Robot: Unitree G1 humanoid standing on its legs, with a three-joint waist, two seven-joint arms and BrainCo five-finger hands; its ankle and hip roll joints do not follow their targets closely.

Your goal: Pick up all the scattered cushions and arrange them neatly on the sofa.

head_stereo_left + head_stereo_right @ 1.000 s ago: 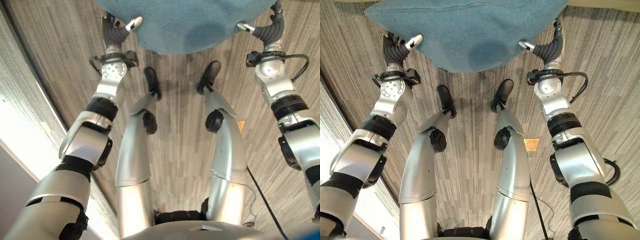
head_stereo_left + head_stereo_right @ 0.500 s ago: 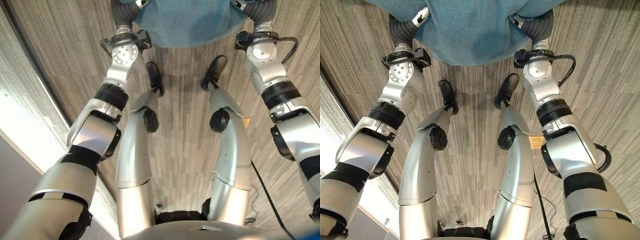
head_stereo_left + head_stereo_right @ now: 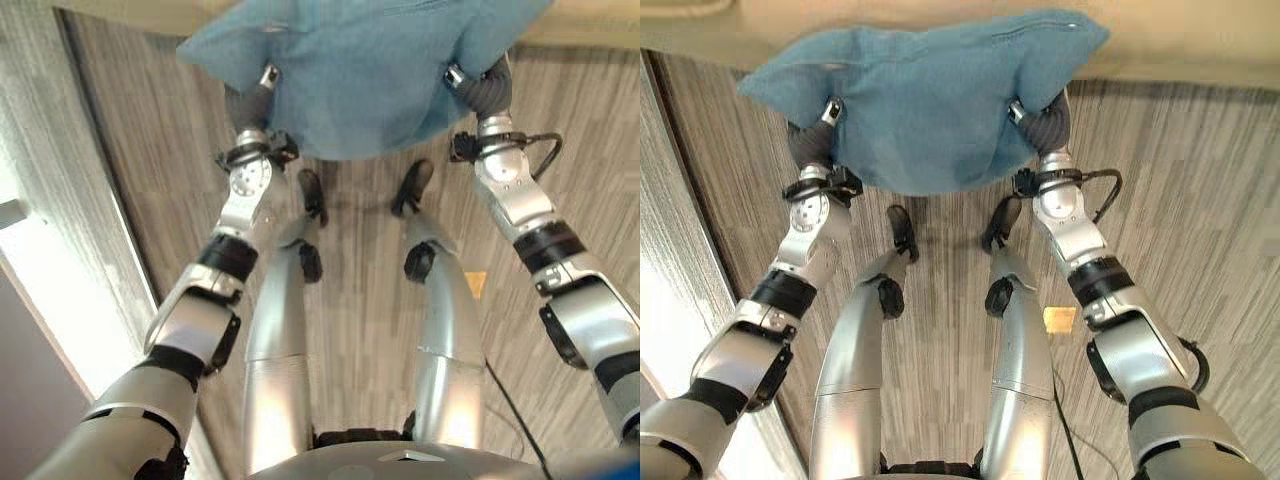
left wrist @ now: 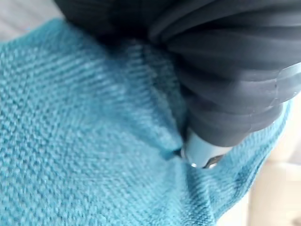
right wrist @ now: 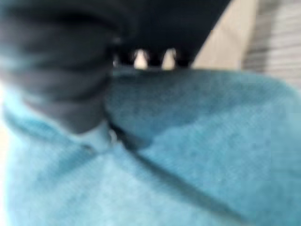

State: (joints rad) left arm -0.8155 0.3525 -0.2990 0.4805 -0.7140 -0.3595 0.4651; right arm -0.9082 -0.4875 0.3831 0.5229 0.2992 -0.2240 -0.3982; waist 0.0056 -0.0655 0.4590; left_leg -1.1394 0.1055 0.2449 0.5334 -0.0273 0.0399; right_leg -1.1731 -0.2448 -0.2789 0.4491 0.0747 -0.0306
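Observation:
A teal cushion [image 3: 930,110] hangs in the air between my two hands, in front of the beige sofa [image 3: 1200,40]. My left hand [image 3: 818,128] grips its left side, thumb on top and fingers tucked beneath the fabric. My right hand [image 3: 1042,122] grips the right side the same way. In the left wrist view the thumb tip [image 4: 200,150] digs into the teal weave [image 4: 70,141]. In the right wrist view the dark hand cover [image 5: 61,84] presses into the cushion [image 5: 211,155]. The cushion's corners droop outside both hands.
The floor [image 3: 1200,200] under the cushion is grey wood-grain planks. A white wall base [image 3: 50,300] runs along my left. A small tan tag [image 3: 1060,318] lies on the floor to my right.
Both hands drew closer together on the cushion and lifted it forward. The view has shifted, and the sofa's beige edge now shows behind the cushion.

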